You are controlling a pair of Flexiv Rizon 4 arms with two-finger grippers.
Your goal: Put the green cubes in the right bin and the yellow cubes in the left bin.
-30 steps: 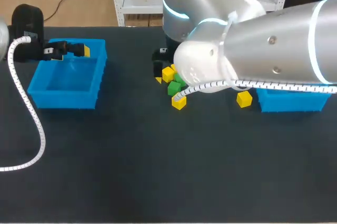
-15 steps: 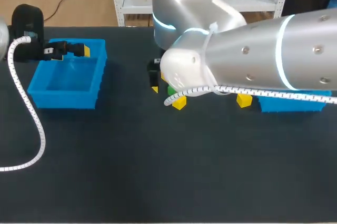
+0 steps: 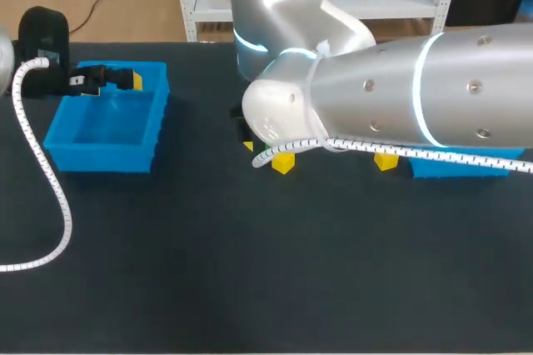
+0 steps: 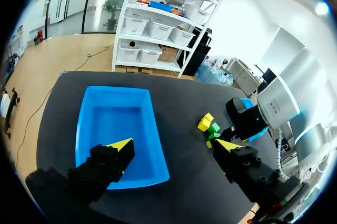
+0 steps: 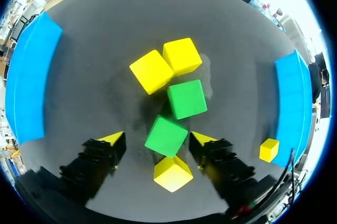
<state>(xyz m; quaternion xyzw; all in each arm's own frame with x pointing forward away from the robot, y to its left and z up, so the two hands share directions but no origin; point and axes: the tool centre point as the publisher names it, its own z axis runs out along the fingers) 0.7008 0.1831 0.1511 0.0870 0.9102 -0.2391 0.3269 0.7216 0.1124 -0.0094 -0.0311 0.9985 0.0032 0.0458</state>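
My right gripper (image 5: 158,140) is down over the cube cluster, open, with a green cube (image 5: 166,136) between its fingers; a gap shows on one side of the cube. Just ahead lie a second green cube (image 5: 186,99) and two yellow cubes (image 5: 151,71) (image 5: 181,56). Another yellow cube (image 5: 173,173) (image 3: 283,162) sits under the gripper. A lone yellow cube (image 3: 386,160) rests by the right bin (image 3: 466,165). My left gripper (image 3: 125,80) (image 4: 171,145) hangs open and empty over the left bin (image 3: 104,126).
In the head view my right arm (image 3: 400,97) covers most of the cluster and part of the right bin. A white cable (image 3: 50,188) from the left arm loops over the table's left side. Dark tabletop stretches across the front.
My right arm has swung left and lower over the cluster, so the green cubes barely show in the head view. The left arm has stayed still.
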